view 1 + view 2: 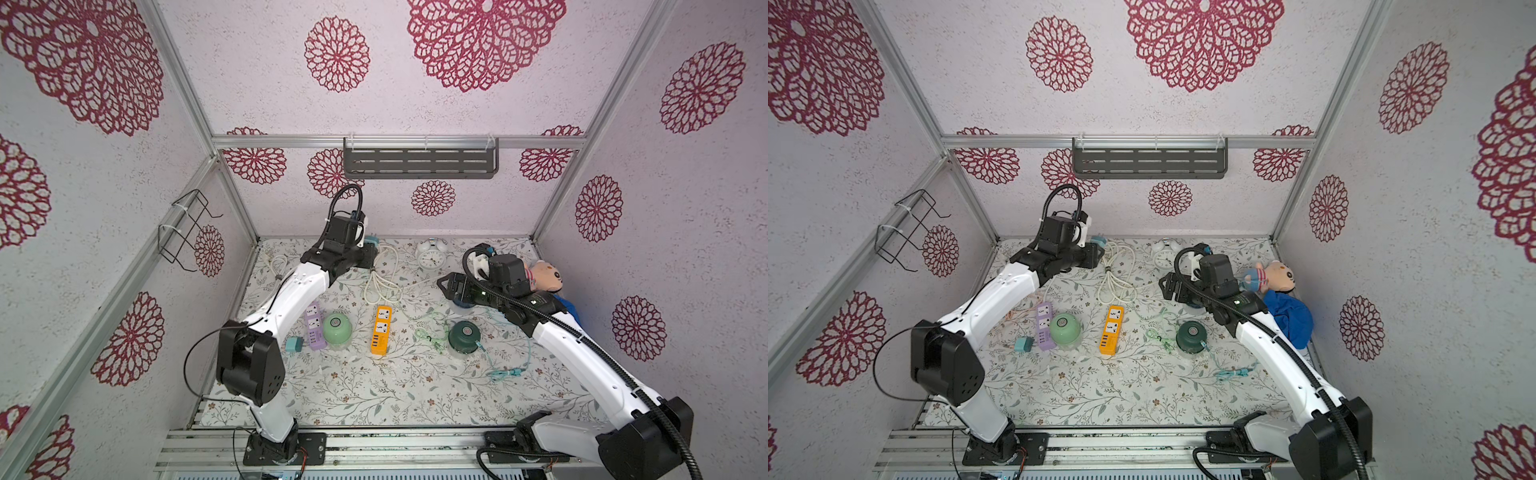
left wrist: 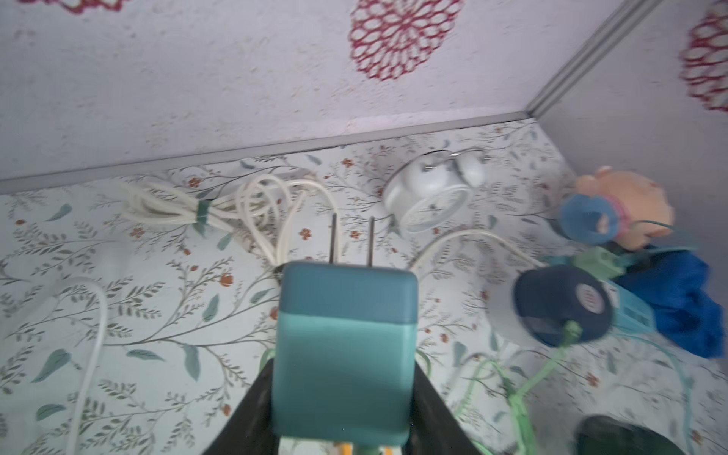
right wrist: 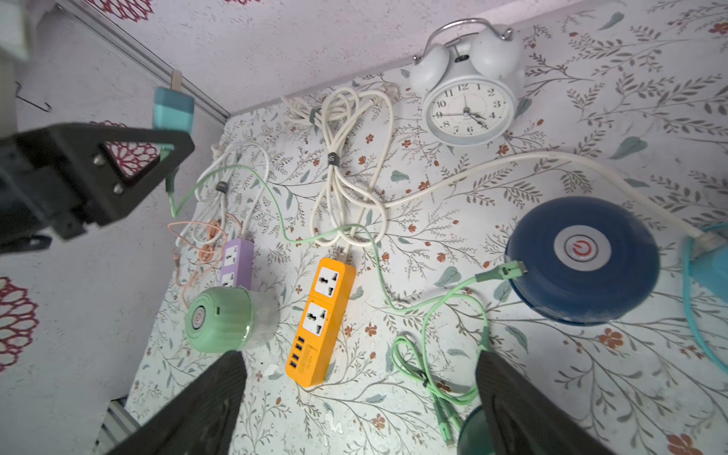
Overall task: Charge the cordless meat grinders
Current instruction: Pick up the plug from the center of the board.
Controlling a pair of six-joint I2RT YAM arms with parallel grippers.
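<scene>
**Left gripper** (image 2: pixel 344 368): clamped on a teal wall adapter (image 2: pixel 346 346), held above the table's far edge with its prongs pointing away from the wrist. A light green cable (image 3: pixel 275 205) runs from the adapter to a connector at the rim of the navy blue grinder (image 3: pixel 583 260).

**Right gripper** (image 3: pixel 360 354): jaws spread wide with nothing between them, hovering just beside the navy blue grinder (mostly hidden under this arm in both top views).

**Mint green grinder** (image 1: pixel 337 328): upright, just beside the purple power strip (image 1: pixel 314 326).

**Dark green grinder** (image 1: pixel 464 332): upright, to the right of the orange power strip (image 1: pixel 381 330), with a teal cable at its side.

**Sundries:**
- A second teal adapter (image 1: pixel 295 345) lies near the purple strip.
- A white twin-bell alarm clock (image 1: pixel 431 254) stands by the back wall.
- A plush doll (image 1: pixel 544 276) lies beside a blue cloth (image 1: pixel 1289 316).
</scene>
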